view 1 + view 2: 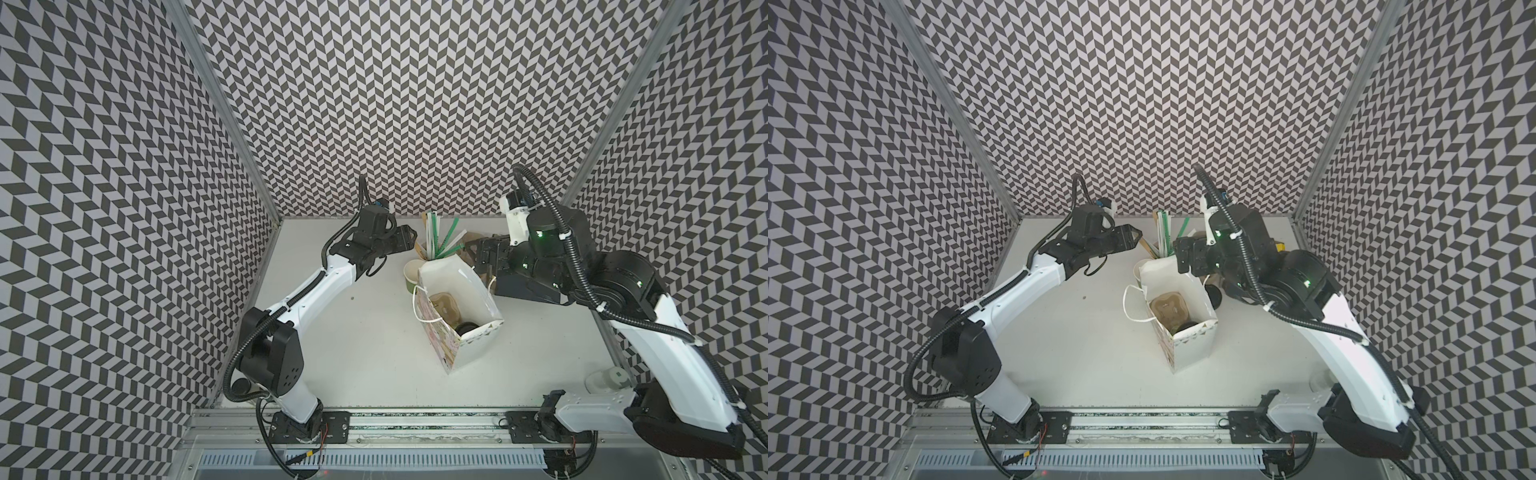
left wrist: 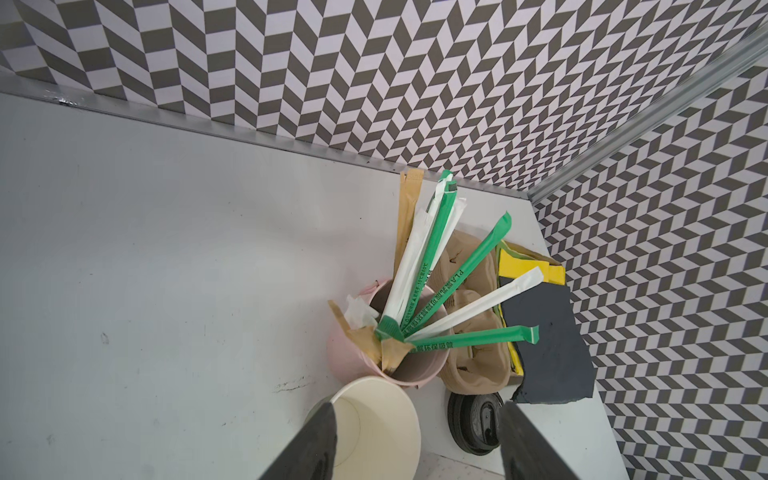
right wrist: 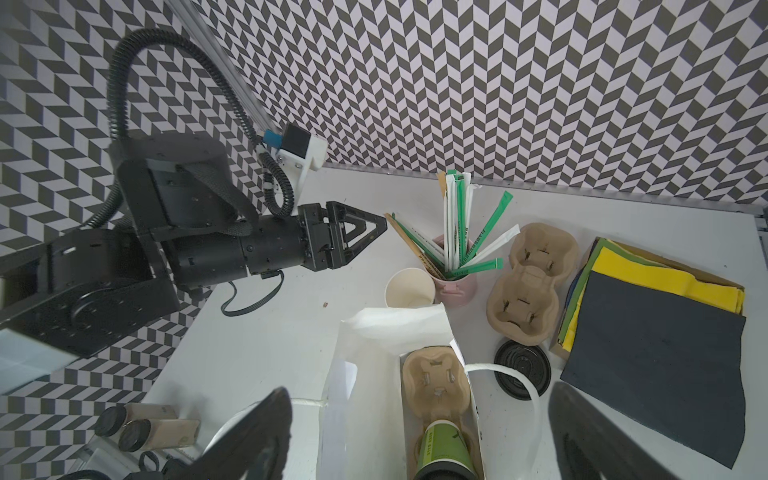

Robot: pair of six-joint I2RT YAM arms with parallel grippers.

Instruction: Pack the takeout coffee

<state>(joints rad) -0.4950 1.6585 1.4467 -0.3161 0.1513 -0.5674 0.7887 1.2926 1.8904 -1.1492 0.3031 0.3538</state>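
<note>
Coffee [image 3: 442, 451] sits lidded in the carrier [image 3: 436, 384] inside the bag [image 1: 478, 345]; packing looks nearly done. My left claw [image 2: 415, 440] hangs empty, part-open, near the straws [image 2: 436, 266]; my right claw [image 3: 419, 436], wide, over the bag.

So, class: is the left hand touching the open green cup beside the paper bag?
Apart. The right wrist view shows the left hand raised near the straws, with bare table between it and the open green cup.

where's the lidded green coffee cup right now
In the right wrist view, the takeout coffee sits inside the white paper bag, in the cardboard cup carrier.
</note>
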